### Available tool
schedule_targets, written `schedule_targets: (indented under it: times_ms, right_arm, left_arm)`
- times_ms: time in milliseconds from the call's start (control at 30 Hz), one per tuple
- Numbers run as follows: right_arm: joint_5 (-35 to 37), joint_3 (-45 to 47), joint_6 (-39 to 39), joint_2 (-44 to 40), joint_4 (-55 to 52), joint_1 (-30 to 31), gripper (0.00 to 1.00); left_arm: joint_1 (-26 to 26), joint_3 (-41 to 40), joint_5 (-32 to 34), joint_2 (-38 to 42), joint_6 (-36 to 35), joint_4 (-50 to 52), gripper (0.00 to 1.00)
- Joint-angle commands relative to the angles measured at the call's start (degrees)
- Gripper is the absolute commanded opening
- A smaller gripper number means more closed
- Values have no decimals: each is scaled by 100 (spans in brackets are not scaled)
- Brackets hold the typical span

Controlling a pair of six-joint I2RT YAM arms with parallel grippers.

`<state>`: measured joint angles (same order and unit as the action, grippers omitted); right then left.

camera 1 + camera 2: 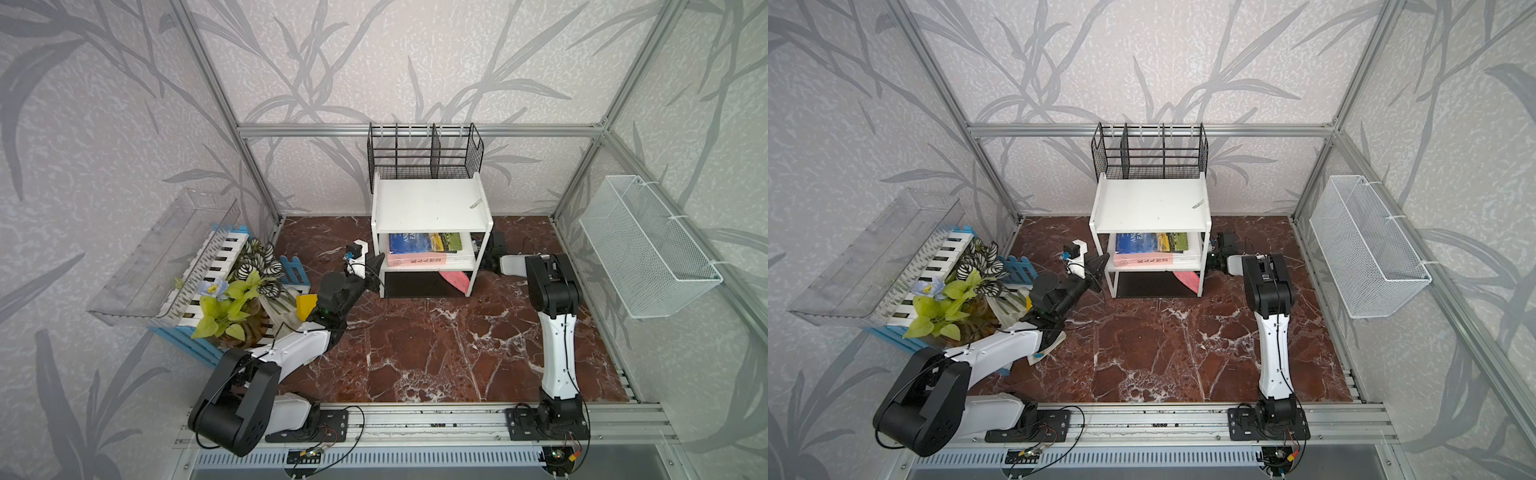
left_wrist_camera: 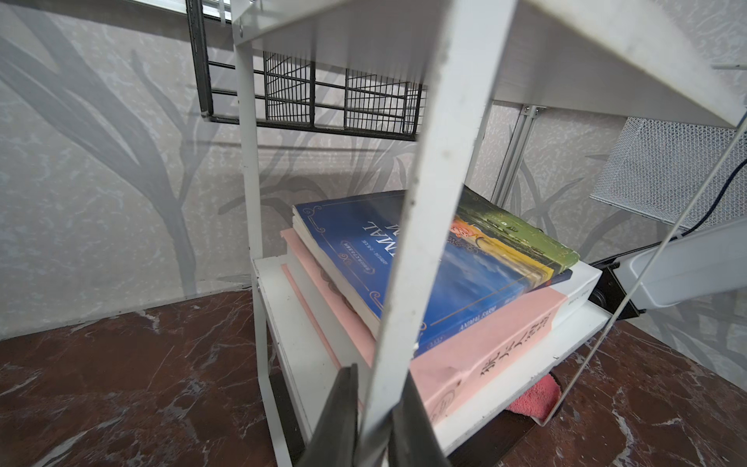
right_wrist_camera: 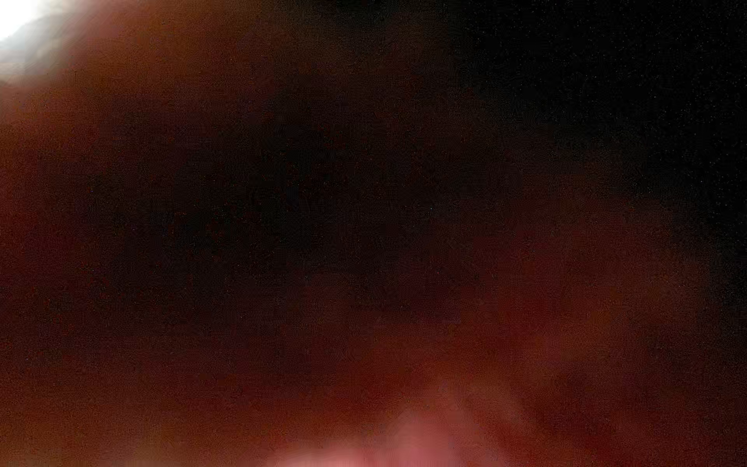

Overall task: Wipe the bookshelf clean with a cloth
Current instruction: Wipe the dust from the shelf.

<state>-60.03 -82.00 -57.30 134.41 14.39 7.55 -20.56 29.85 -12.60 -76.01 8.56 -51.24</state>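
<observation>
Left claw (image 2: 375,404) gripping bookshelf (image 1: 428,208) leg, cloth (image 1: 455,281) beneath slanting toward front-right

The blue book (image 1: 409,243) on the middle board of the bookshelf (image 1: 430,205) shows "ANI" and "FA" on its cover in a top view. The left wrist view shows "MAL" tilted on it. The pink book (image 1: 415,260) beneath bears Chinese characters on its spine, too small to read.

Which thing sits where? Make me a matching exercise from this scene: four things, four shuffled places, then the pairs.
1 cloth
2 blue book
3 black wire rack
4 white mesh basket

A on the pink book
B in the bookshelf's bottom tier
C hung on a side wall
D hung behind the bookshelf

Pairs: 1-B; 2-A; 3-D; 4-C
</observation>
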Motion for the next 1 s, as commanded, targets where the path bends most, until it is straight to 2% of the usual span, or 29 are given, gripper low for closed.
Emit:
schedule_targets:
  times_ms: [0, 100, 167, 267, 367, 600, 733, 833, 967]
  right_arm:
    - [213, 505, -481, -54, 369, 38, 0]
    - [348, 865, -873, -172, 842, 5, 0]
    - [189, 933, -1058, -170, 1118, 133, 0]
    - [122, 1048, -1076, -247, 1277, 454, 0]
    - [305, 1179, -1007, -401, 1290, 490, 0]
    - [882, 1408, -1059, -761, 1182, -284, 0]
    - [872, 1361, -1056, -867, 1082, -700, 0]
    - [879, 1075, -903, -825, 744, -755, 0]
    - [1223, 713, -836, -795, 448, -755, 0]
  left_arm:
    - [276, 302, 1339, -454, 904, 848, 0]
    - [273, 245, 1470, -344, 885, 840, 0]
    - [281, 220, 1534, -291, 868, 845, 0]
    - [283, 205, 1568, -232, 841, 876, 0]
    - [296, 221, 1550, -242, 836, 901, 0]
    - [302, 209, 1596, -263, 867, 926, 0]
    - [312, 214, 1632, -223, 888, 954, 0]
    - [318, 206, 1627, -236, 915, 960, 0]
    - [322, 221, 1618, -256, 926, 976, 0]
